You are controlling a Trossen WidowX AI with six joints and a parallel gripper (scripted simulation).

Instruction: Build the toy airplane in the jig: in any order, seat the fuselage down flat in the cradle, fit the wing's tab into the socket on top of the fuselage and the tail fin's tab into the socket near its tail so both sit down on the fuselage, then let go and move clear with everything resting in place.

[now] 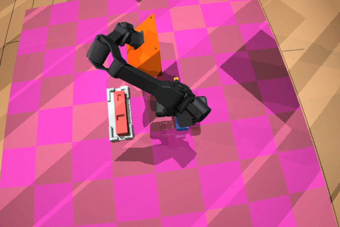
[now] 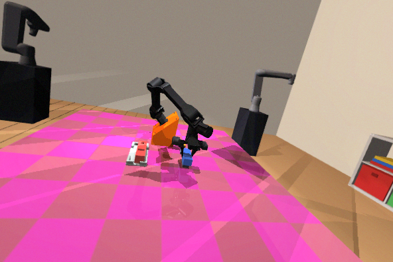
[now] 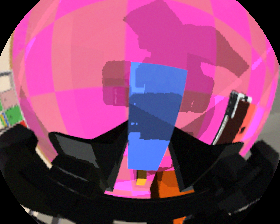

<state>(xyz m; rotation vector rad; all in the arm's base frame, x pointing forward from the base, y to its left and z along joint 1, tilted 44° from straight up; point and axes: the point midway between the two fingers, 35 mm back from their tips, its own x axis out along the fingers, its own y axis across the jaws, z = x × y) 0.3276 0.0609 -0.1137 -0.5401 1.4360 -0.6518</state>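
The blue wing [image 1: 181, 129] [image 2: 186, 160] [image 3: 153, 115] is between the fingers of my gripper [image 2: 188, 152] [image 3: 148, 124], which is shut on it. The wing is at or just above the mat; I cannot tell which. The red fuselage [image 1: 121, 125] [image 2: 140, 156] lies lengthwise in the pale grey cradle [image 1: 111, 115] [image 2: 131, 157], nearer its right side in the top view. Two sockets show on its top, both empty. I cannot tell if it sits fully flat. The small yellow tail fin [image 1: 176, 79] [image 2: 184, 145] [image 3: 141, 181] stands behind the wing, partly hidden by the arm.
A tall orange block [image 1: 147, 43] [image 2: 165, 134] [image 3: 165, 186] stands beside the arm's base, behind the cradle and near the fin. The cradle is left of the gripper in the top view. Shadows cross the pink checkered mat [image 1: 132, 199] [image 2: 133, 236].
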